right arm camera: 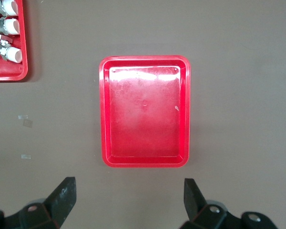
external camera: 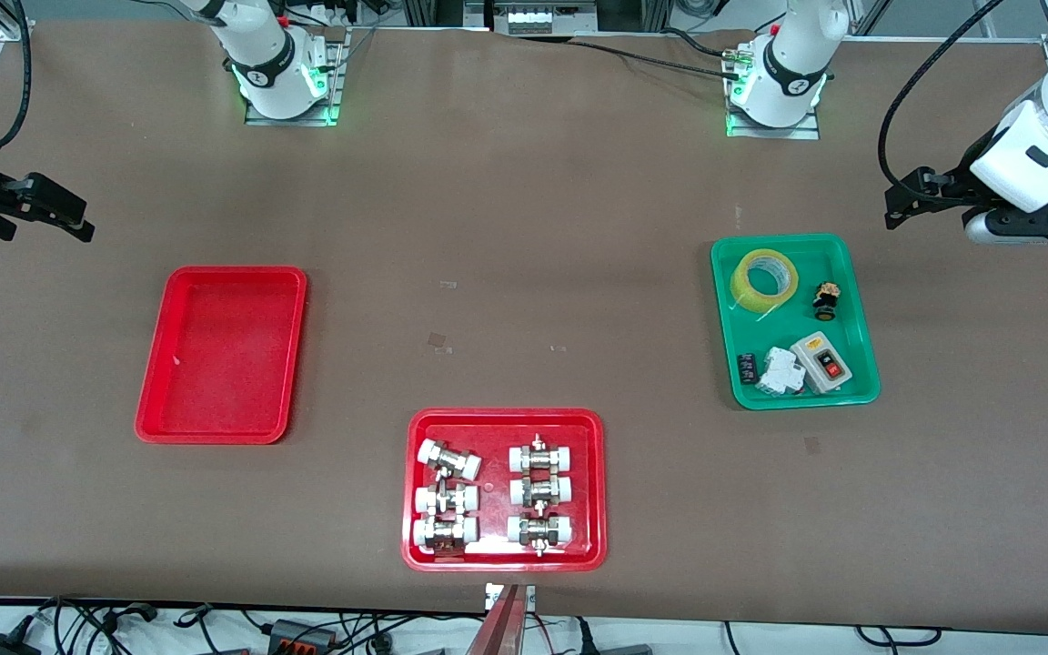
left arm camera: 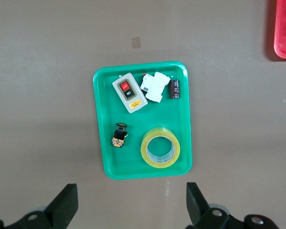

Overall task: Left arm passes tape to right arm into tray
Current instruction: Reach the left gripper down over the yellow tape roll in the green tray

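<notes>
- Tape [external camera: 765,281]: yellow roll lying flat in the green tray [external camera: 856,314], in the corner nearest the robot bases, toward the left arm's end of the table; touched by no gripper.
- Left gripper [external camera: 892,202]: hanging in the air just past the green tray's edge, on the side nearer the bases; jaws spread wide, holding nothing. Both black fingers [left arm camera: 64,205] seen in the left wrist view, with the green tray framed between them.
- Right gripper [external camera: 78,226]: hovering over bare table toward the right arm's end, near the plain red tray [external camera: 169,382]; jaws also wide apart and empty, one finger [right arm camera: 62,195] on each side of that tray in the right wrist view.
- Sharing the green tray with the tape: a small black-and-gold button [external camera: 826,299] just beside the roll, a grey switch box [external camera: 822,362] with a red and a dark button, a white breaker [external camera: 780,371] touching it, and a small black cylinder [external camera: 746,367].
- Plain red tray: shallow, nothing in it, well apart from the green tray.
- Second red tray [external camera: 597,491]: nearest the front camera, about midway along the table, holding six metal fittings [external camera: 540,492] with white caps, in two columns of three.
- Brown table [external camera: 524,227] under everything.
</notes>
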`<state>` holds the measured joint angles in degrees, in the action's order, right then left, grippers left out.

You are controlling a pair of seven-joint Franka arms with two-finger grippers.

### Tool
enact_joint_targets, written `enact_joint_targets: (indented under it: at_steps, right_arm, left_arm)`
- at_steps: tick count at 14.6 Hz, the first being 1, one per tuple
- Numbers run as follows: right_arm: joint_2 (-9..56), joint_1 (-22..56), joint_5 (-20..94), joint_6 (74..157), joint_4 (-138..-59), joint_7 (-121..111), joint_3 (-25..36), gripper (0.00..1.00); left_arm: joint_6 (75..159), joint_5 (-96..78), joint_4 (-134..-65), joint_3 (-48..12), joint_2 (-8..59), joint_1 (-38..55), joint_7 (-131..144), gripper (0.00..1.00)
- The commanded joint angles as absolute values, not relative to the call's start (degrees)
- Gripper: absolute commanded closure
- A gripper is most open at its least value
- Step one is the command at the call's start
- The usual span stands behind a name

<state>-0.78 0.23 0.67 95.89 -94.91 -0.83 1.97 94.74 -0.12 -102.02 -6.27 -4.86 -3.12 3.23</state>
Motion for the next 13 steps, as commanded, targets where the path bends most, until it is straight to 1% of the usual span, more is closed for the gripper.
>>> enact_joint_targets:
  at_steps: [1, 4, 8, 9, 11, 13]
  right_arm:
    - [-2.8, 0.7, -0.2, 96.5, -98.1, -1.9, 2.1, 0.00]
    - [-2.6, 0.7, -0.2, 96.9, -98.2, -1.9, 2.1, 0.00]
    - [-2.4, 0.9, -0.1, 96.9, -98.0, -1.8, 1.9, 0.00]
    - [-2.3, 0.9, -0.1, 97.0, -98.0, -1.8, 1.9, 0.00]
    - [-1.9, 0.9, 0.2, 97.4, -97.5, -1.8, 1.9, 0.00]
    - [-1.6, 1.0, 0.4, 97.8, -97.3, -1.8, 1.9, 0.00]
  left_arm:
    - [94.8, -0.9, -102.1, -6.6, -5.4, -3.3, 4.0, 0.00]
    - [94.9, -0.9, -102.1, -6.6, -4.6, -2.9, 4.1, 0.00]
    - [95.4, -0.8, -102.1, -6.9, -0.4, -2.5, 3.3, 0.00]
    - [95.5, -0.8, -102.1, -7.0, 1.6, -2.5, 3.3, 0.00]
    - [98.8, -0.7, -103.5, -7.0, 4.9, -2.5, 3.4, 0.00]
    - [103.3, -0.4, -106.4, -7.6, 8.9, -2.5, 3.5, 0.00]
